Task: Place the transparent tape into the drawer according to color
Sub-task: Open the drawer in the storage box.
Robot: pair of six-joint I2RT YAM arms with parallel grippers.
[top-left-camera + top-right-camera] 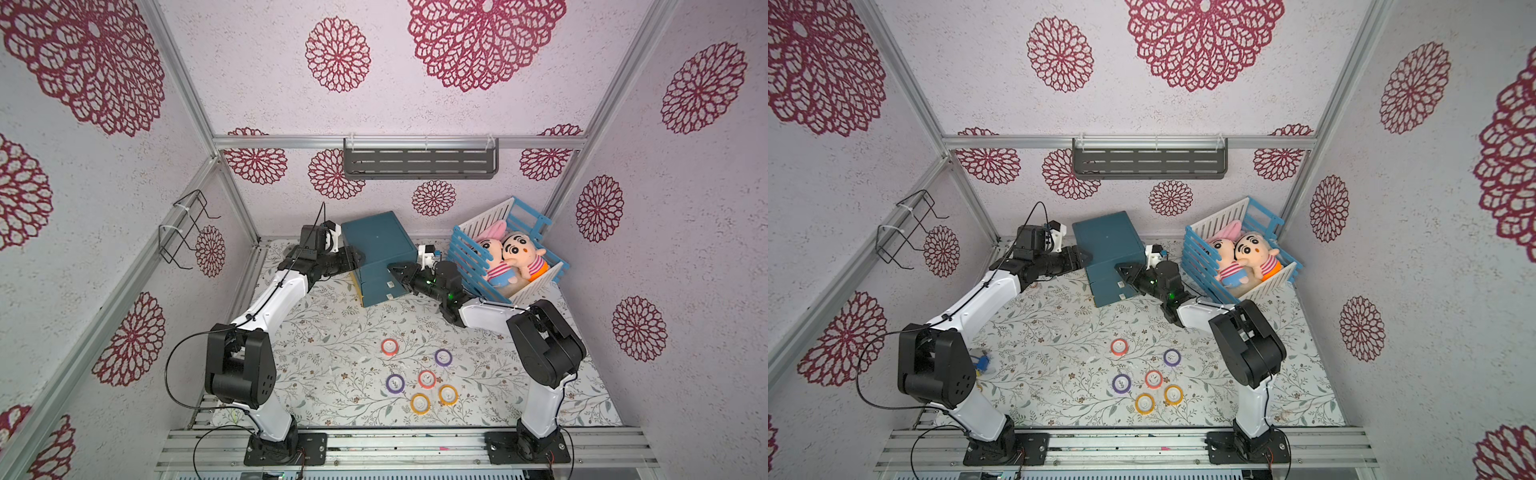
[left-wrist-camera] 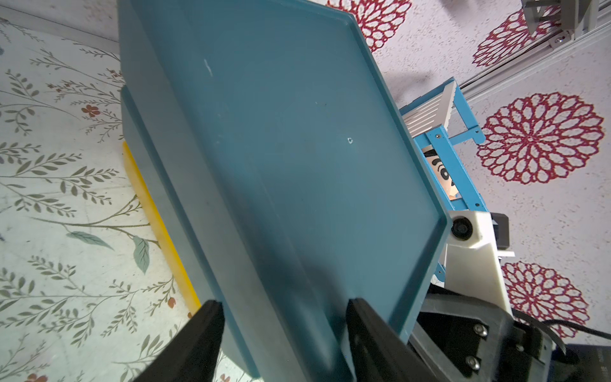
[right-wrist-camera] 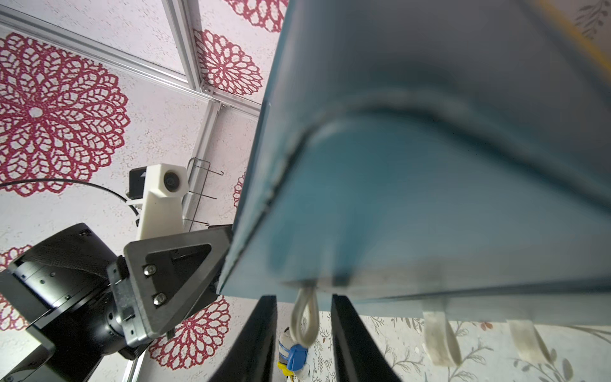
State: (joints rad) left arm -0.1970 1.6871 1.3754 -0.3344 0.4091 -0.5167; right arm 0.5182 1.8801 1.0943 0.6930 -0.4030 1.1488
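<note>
**Both arms at the teal drawer cabinet, six tape rolls lying on the cloth**

A teal drawer cabinet (image 1: 376, 237) stands at the back of the floral cloth (image 1: 324, 332), turned slightly, with its rear near the back wall. The left gripper (image 1: 355, 259) meets the cabinet's upper left edge. In the left wrist view its two black fingers (image 2: 201, 334) stand well apart, one over the top panel and one beside the side wall, with the edge between them. Whether they press on it cannot be told. A yellow strip (image 2: 158, 225) shows under the cabinet's base.

The right gripper (image 3: 303, 299) is at the cabinet's front, by the top drawer. Its jaws are narrowly apart. A white cord loop (image 3: 304, 319) hangs from the drawer front between them, with a thin gap on each side. Flat white pull tabs (image 3: 439, 340) hang from the lower fronts just beside it. The right arm passes close along a blue and white crate (image 1: 469, 257) holding two plush toys (image 1: 521, 255).

All six tape rolls lie flat on the cloth, well apart from the cabinet. They sit toward the front edge, between the two arm bases and closer to the right one.
- A red roll (image 1: 390, 346) lies farthest back.
- A purple roll (image 1: 443, 357) lies nearest the right arm.
- A second purple roll (image 1: 395, 383) and a second red roll (image 1: 427, 378) lie side by side.
- A yellow-orange roll (image 1: 448, 394) and a second yellow-orange roll (image 1: 420, 403) lie nearest the front edge.

None touches another. A broad stretch of cloth lies between the rolls and the cabinet front, with an arm along each side.
</note>
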